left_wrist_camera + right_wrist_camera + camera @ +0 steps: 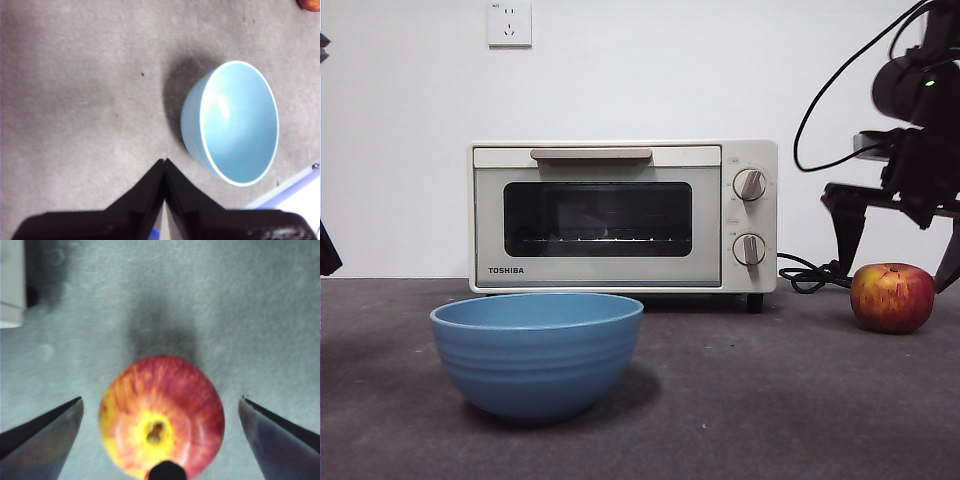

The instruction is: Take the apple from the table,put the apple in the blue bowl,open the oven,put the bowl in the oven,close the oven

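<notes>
At the bench's (740, 400) right, the right gripper (160, 407) hangs wide open astride the apple (162, 415), holding nothing. Pickup step: it likely must lower and close. Left gripper (164, 162) waits shut, empty.

Bare bench (770, 400) separates the blue bowl (537, 352) from the apple (892, 297), leaving open passage between them. The right end effector (160, 405) straddles the apple, jaws spread wide with clearance on both sides. The oven (623, 215) blocks the back.
</notes>
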Controlling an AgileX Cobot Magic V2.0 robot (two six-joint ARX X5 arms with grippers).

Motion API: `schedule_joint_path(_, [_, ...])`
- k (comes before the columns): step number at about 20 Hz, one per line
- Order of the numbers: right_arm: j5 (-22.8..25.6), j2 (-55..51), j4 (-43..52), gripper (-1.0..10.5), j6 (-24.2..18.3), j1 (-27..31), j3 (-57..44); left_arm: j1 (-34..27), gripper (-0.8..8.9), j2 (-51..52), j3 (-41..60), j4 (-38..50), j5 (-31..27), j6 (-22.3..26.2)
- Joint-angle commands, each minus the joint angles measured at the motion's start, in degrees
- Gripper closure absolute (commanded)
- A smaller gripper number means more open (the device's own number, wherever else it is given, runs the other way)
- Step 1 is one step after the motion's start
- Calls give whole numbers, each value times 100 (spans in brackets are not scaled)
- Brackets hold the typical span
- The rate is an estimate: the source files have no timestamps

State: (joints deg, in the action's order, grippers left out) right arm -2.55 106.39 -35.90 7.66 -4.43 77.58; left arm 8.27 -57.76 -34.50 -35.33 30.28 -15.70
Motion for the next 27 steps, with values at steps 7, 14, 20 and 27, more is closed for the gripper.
schedule_joint_path(7, [262, 507, 2, 979, -39, -203, 0, 330, 818, -4, 11, -236, 17, -83])
schedule_joint_path(14, [267, -654, -673, 947, -186, -295, 0, 570, 818, 0, 11, -258, 15, -77])
schedule_joint_path(20, [-656, -1867, -1681, 946, -192, -1307, 0, 592, 818, 0, 11, -271, 17, -28])
schedule_joint_path(27, [-647, -1998, -1471, 946, 356, -3115, -2, 599, 817, 0, 11, -284, 22, -20])
